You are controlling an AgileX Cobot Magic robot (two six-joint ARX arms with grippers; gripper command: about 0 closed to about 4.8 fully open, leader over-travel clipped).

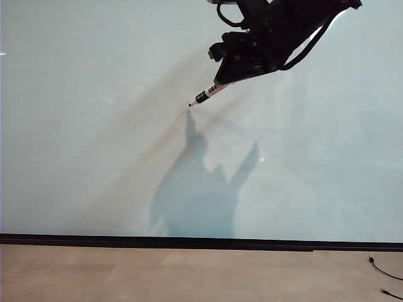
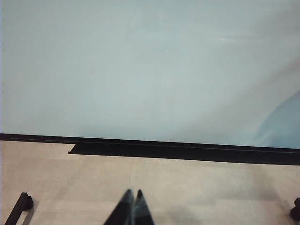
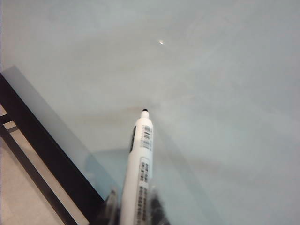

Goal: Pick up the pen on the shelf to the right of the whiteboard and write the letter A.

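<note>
Your right gripper (image 3: 133,211) is clamped low on the pen (image 3: 140,159), light, stiff and slick, above the whiteboard (image 1: 94,126); left gripper (image 2: 132,208) fingers together lower down.

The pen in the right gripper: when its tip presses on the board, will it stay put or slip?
The pen is a slim, smooth white barrel, so it may slide or pivot between the right gripper's fingers. It looks rigid, unlikely to bend. The whiteboard is glossy, so the tip probably glides easily.
</note>
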